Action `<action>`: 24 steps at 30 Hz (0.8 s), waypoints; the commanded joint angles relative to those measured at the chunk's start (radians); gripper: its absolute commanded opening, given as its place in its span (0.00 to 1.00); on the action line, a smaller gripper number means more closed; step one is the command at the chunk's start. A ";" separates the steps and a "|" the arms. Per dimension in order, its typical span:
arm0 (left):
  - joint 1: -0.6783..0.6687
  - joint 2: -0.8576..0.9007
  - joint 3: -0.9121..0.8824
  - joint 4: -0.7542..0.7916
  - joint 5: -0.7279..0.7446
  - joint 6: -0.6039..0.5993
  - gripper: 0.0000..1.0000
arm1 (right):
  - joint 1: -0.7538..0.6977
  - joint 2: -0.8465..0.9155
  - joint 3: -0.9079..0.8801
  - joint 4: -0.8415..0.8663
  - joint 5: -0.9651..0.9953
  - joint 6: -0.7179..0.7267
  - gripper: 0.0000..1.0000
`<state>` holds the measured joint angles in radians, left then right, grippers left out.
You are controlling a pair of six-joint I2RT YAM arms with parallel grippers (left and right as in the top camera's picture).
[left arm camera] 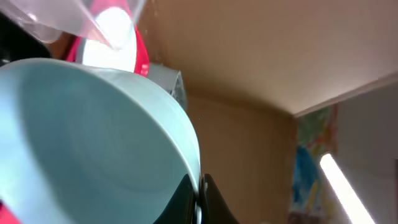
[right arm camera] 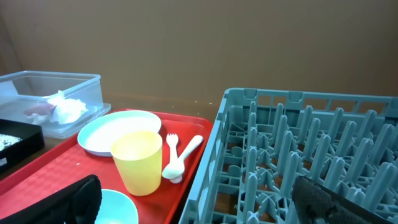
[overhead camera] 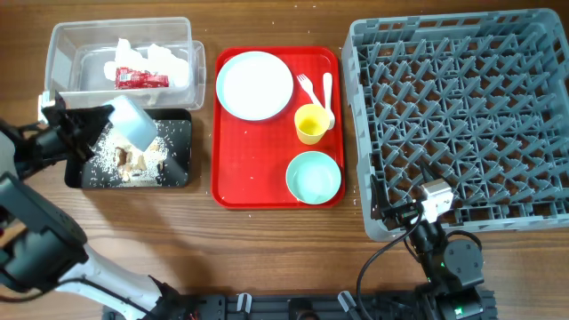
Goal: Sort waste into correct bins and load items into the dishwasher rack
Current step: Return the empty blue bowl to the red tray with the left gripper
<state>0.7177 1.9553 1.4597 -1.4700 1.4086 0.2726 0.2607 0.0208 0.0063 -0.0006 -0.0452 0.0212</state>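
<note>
One blue bowl [overhead camera: 133, 121] — tilted over black tray [overhead camera: 180, 171]

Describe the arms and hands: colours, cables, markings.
The right arm is mostly black. The left arm has a white lower link; the left hand is black. The right hand carries a pale grey block, with black cables looping beside it. Its fingers are black. No markings legible.

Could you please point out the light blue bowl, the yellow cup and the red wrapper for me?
light blue bowl [overhead camera: 133, 120], overhead view, on the middle of its tilted body.
yellow cup [right arm camera: 137, 163], right wrist view, on its front wall.
red wrapper [overhead camera: 140, 79], overhead view, on its middle.
</note>
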 commanded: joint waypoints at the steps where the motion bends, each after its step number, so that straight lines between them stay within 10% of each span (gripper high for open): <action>1: -0.112 -0.147 0.011 0.004 -0.075 0.034 0.04 | -0.003 0.000 -0.001 0.002 -0.009 0.006 1.00; 6: -0.346 -0.201 0.011 0.114 -0.204 -0.108 0.04 | -0.003 0.000 -0.001 0.002 -0.009 0.006 1.00; 17: -1.091 -0.193 0.010 0.363 -1.384 -0.711 0.04 | -0.003 0.000 -0.001 0.002 -0.009 0.005 1.00; 24: -1.272 -0.095 0.010 0.440 -1.455 -0.726 0.04 | -0.003 0.000 -0.001 0.002 -0.009 0.005 1.00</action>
<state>-0.5251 1.8099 1.4597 -1.0443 0.0071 -0.4290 0.2607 0.0223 0.0063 -0.0002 -0.0452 0.0212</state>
